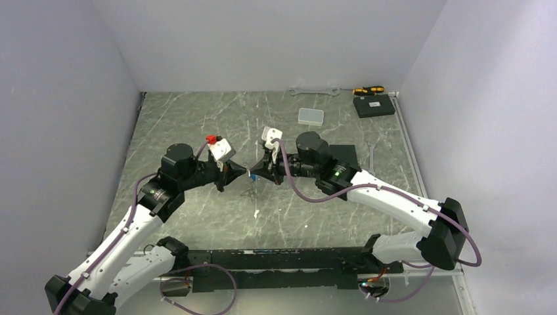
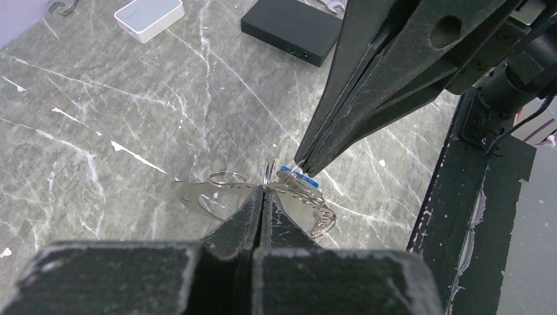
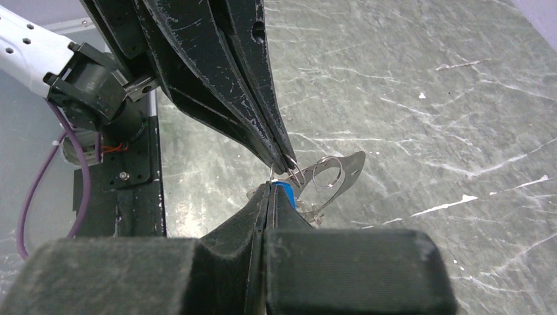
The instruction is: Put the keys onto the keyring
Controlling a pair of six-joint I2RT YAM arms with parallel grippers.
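The left gripper (image 2: 264, 192) is pinching fully closed on a thin wire loop of the keyring (image 2: 194, 195). The keyring's shiny flat band and beaded chain are hanging just below and beyond the gripper's tips. Facing it tip to tip, the right gripper (image 3: 270, 190) is clamping fully closed on the blue-headed key (image 3: 284, 191), holding it just beside that loop, above the marbled tabletop (image 2: 131, 118).
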